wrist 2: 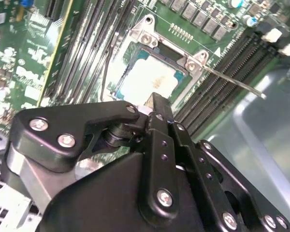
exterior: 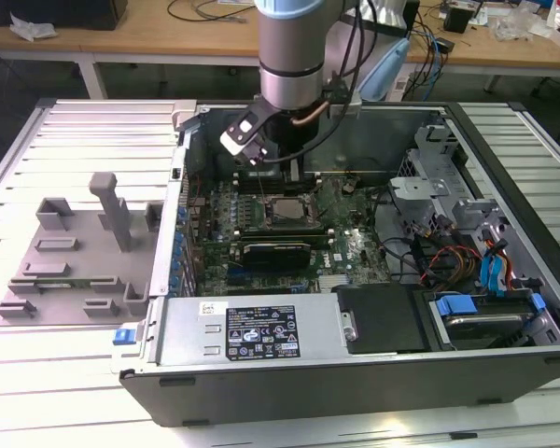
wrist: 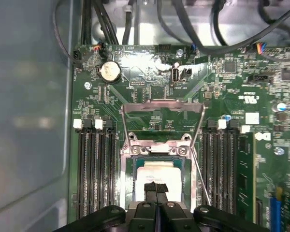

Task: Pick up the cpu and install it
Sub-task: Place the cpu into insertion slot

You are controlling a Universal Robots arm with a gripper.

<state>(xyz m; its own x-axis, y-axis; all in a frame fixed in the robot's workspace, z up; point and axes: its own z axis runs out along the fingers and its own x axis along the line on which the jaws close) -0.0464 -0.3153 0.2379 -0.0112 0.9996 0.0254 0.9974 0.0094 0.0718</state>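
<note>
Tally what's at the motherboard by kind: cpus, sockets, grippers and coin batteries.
cpu: 1
socket: 1
gripper: 1
coin battery: 1
Total: 4

In the first wrist view, the gripper (wrist: pixel 157 187) covers one edge of the cpu (wrist: pixel 150 171), so we cannot see whether they touch. The exterior view's top edge cuts off the arm (exterior: pixel 294 47).
</note>
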